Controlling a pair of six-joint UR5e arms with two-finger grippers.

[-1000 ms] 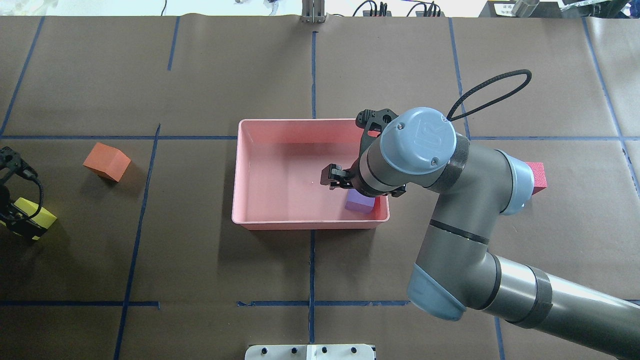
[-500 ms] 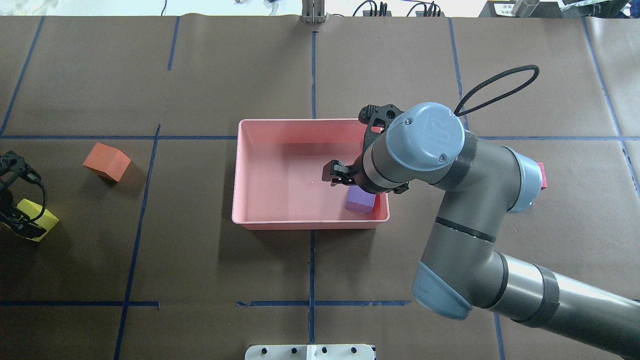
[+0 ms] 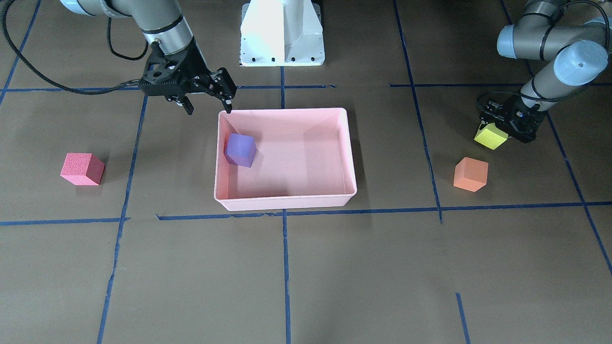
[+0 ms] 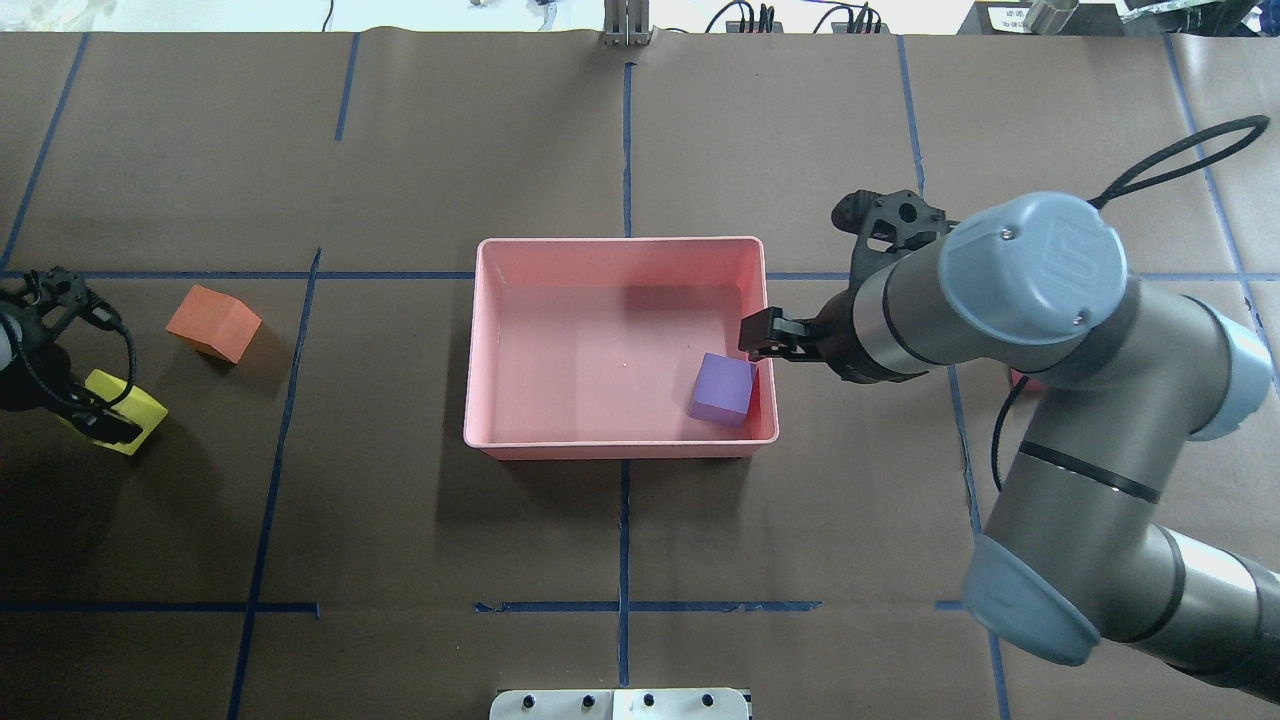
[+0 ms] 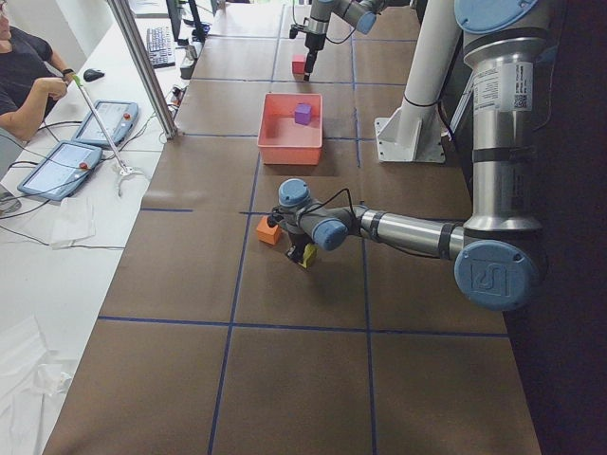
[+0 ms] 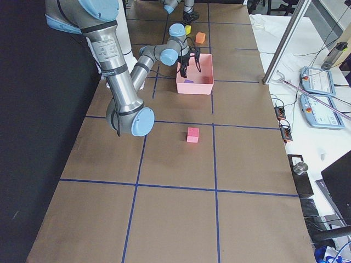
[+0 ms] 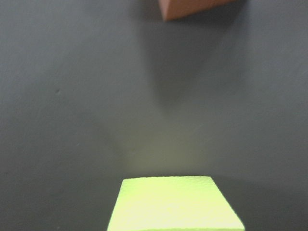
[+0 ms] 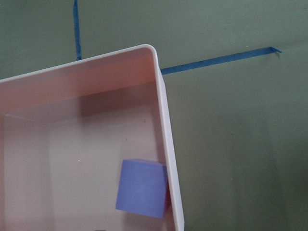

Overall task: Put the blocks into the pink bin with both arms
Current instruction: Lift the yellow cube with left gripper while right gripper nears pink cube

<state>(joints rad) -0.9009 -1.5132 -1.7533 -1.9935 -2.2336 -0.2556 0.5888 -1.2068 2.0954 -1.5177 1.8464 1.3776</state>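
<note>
Brown paper covers the table (image 4: pixel 400 150), and blue tape lines (image 4: pixel 625 530) mark it into large squares. On the far side from the dark backdrop (image 6: pixel 27 164) runs a white bench (image 5: pixel 57 246) holding two tablets (image 5: pixel 59 169) and a keyboard (image 5: pixel 158 45). A slanted metal pole (image 5: pixel 142 66) rises at the table's edge. The light is even, with soft shadows.

Bin (image 4: pixel 620 241) sitting in the middle, one block (image 4: pixel 722 389) lying inside against its right wall, second block (image 4: pixel 212 322) lying well left, third block (image 4: pixel 146 410) sitting beside it in the left gripper (image 3: pixel 497 131), fourth block (image 3: pixel 82 168) lying well right
</note>
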